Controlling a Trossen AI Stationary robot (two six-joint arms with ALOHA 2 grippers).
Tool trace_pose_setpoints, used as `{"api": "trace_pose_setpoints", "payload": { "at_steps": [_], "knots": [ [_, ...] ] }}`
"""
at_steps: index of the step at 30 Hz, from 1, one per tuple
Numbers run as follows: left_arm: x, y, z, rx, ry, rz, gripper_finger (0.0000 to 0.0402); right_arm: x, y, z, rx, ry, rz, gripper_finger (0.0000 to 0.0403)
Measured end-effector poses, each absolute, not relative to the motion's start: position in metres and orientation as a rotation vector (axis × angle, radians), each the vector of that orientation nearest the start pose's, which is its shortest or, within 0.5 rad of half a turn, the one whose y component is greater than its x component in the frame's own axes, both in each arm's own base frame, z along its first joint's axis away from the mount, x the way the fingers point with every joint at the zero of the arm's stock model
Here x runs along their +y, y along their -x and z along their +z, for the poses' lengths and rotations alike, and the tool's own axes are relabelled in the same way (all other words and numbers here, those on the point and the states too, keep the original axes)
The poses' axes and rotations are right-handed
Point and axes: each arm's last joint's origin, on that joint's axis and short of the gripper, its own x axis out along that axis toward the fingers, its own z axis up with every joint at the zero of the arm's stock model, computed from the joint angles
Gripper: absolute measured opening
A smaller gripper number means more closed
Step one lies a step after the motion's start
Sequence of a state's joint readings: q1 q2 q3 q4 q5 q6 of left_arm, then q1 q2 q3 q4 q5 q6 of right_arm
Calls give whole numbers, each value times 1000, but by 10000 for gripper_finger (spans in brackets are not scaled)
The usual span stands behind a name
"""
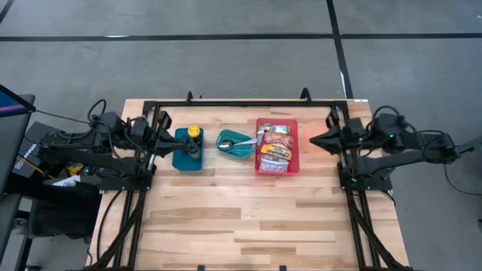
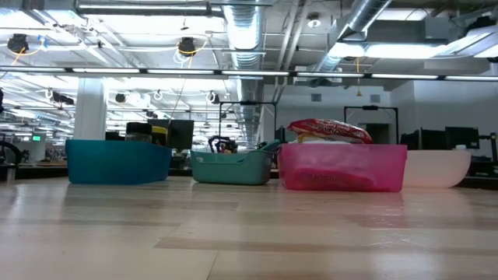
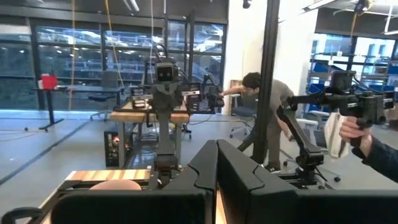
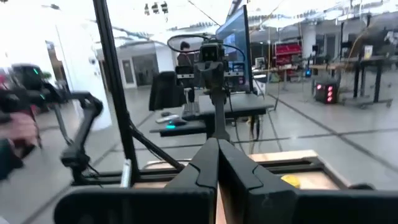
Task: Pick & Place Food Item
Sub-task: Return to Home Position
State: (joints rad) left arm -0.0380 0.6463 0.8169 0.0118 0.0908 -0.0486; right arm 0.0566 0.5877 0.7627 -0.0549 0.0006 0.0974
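On the far half of the wooden table (image 1: 248, 218), a row of four containers is set. In the high view, a dark teal bin (image 1: 188, 154) with a yellow-capped bottle (image 1: 193, 132) stands toward 9 o'clock. A green basket (image 1: 236, 144) holding a spoon (image 1: 239, 141) stands in the middle. The red bin (image 1: 276, 167) stands toward 3 o'clock, with a pale bowl beyond it.

The noodle packs (image 1: 276, 150) are seen piled inside the red bin. In the low view the top pack bulges above the rim, so the placing part of the job is judged complete.

The arms are folded at the table's two side edges, level with the row, which suits a resting pose and not a reach. The left gripper (image 1: 164, 139) is held just beside the teal bin's 9 o'clock side, its fingers pressed together on nothing. The right gripper (image 1: 315, 139) is likewise closed to a point and empty. It is aimed inward, near the red bin but not touching it.

From the right gripper the packs lie at 9 o'clock, close by. From the left gripper they lie at 3 o'clock, beyond the teal bin and the basket.

Past the table, a person (image 3: 264, 109) bent over other equipment is picked up in the left wrist view.
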Motion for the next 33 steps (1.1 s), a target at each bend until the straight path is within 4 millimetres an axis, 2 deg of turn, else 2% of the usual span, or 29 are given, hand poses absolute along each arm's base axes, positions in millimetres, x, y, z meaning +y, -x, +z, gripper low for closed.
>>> {"api": "trace_pose_setpoints", "payload": {
  "at_steps": [4, 11, 16, 23, 33],
  "knots": [
    [-7, -127, 383, -198, 53, -119, 1, 6, -108, 366, -145, -184, 71, 0],
    [-7, -123, 384, -205, 89, -123, 1, 5, -90, 370, -193, -334, 90, 0],
    [-6, -121, 384, -202, 84, -115, 1, 4, -74, 371, -227, -246, 78, 0],
    [-4, -101, 382, -186, 92, -61, 1, 3, -53, 372, -279, -240, 85, 0],
    [-2, -70, 383, -235, 97, -31, 1, 2, -45, 368, -267, -231, 82, 0]
  ]
}}
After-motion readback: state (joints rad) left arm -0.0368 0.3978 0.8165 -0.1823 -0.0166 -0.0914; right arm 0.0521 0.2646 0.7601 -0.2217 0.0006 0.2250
